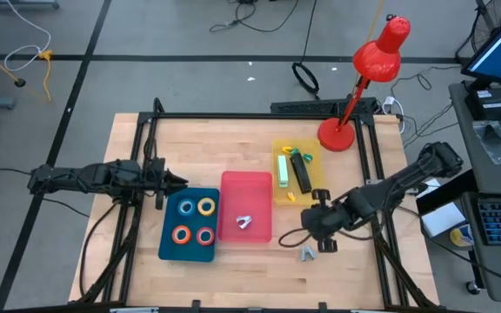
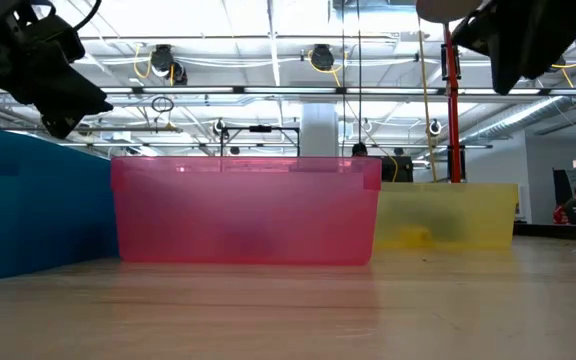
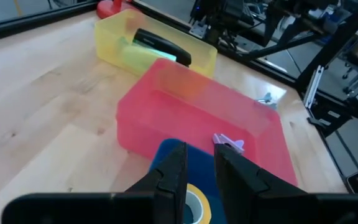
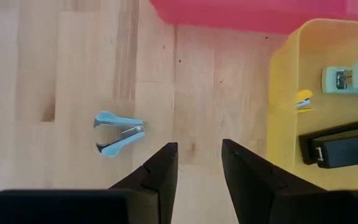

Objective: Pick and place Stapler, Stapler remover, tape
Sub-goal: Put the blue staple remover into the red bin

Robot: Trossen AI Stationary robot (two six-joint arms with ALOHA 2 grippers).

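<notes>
The sorting looks nearly done. The four tape rolls (image 1: pixel 194 220) lie in the blue bin (image 1: pixel 165 245), a black stapler (image 1: pixel 302 173) and a pale green one (image 1: pixel 282 169) lie in the yellow bin (image 1: pixel 278 196), and one pale staple remover (image 1: pixel 244 222) sits in the pink bin (image 1: pixel 233 181). What remains loose is a light-blue staple remover (image 4: pixel 119 133), lying on the bare tabletop (image 1: pixel 355 278) in front of the yellow bin.

The step in hand appears to be fetching that remover. The right claw (image 4: pixel 199 163) hangs above the tabletop near it, empty, its fingers parted with a clear gap; the remover lies off to one side of the fingers, not between them. The next move calls for shifting the claw sideways over the remover, lining the fingers across its narrow body, lowering and closing, then carrying it to the pink bin.

The left claw (image 3: pixel 199 169) waits over the blue bin's edge, fingers close together with only a slim gap; it seems empty, though the view is partly blocked.
</notes>
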